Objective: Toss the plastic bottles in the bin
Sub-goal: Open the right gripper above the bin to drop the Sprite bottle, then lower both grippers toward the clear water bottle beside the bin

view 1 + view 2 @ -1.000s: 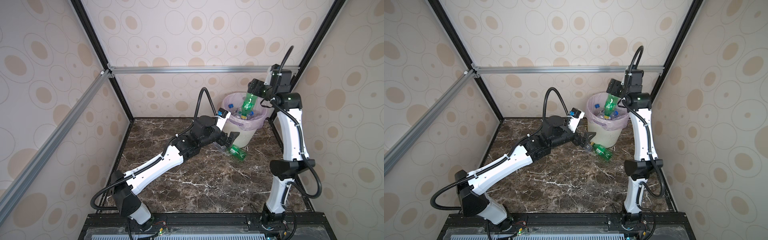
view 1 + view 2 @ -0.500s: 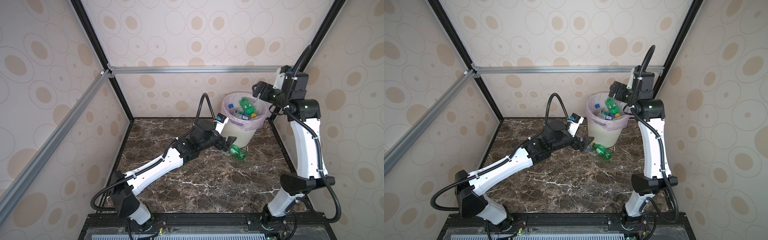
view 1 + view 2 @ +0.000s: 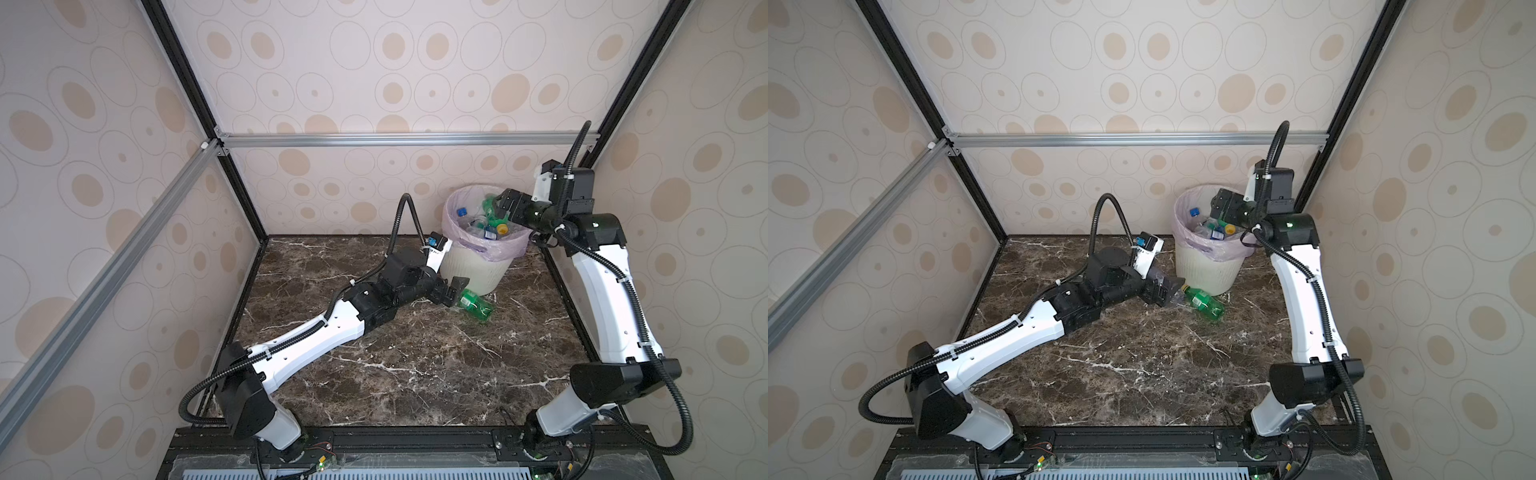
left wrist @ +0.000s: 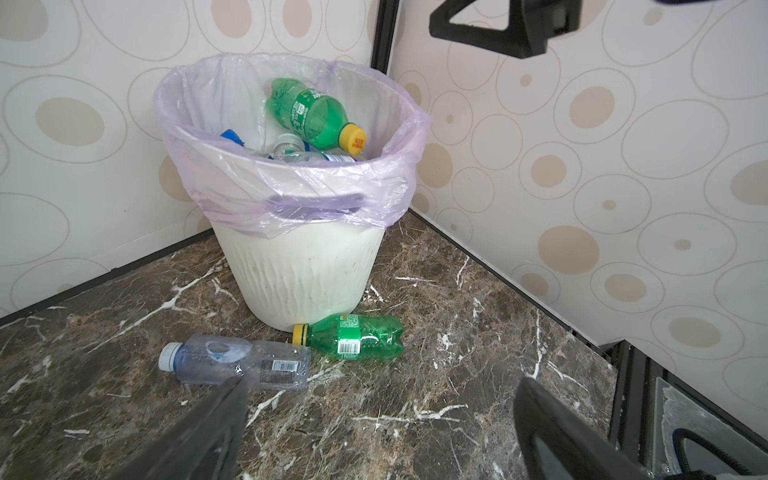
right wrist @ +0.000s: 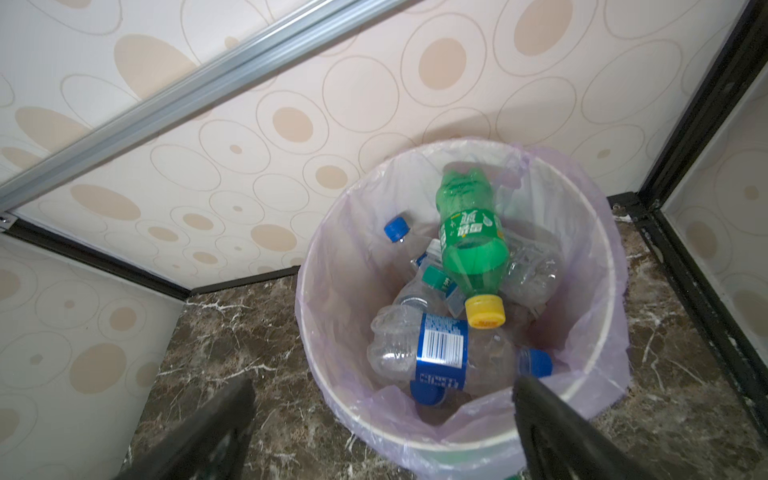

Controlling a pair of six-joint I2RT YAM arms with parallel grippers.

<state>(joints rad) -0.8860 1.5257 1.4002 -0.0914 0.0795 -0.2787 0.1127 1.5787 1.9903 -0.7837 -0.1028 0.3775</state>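
Left wrist view shows the left gripper (image 4: 380, 390) spread wide and empty, low over the marble floor (image 4: 457, 374). A clear bottle (image 4: 237, 363) and a green bottle (image 4: 353, 336) lie just beside the foot of the bin (image 4: 307, 266). It should set its jaws crosswise around one bottle's body before closing, lest it roll, while the right gripper (image 5: 382, 384) hangs spread and empty over the bin.

Marble tabletop (image 3: 415, 365): bin (image 4: 307, 270) (far right corner) upright; green bottle (image 4: 353, 336), clear bottle (image 4: 237, 359) lying beside its base.
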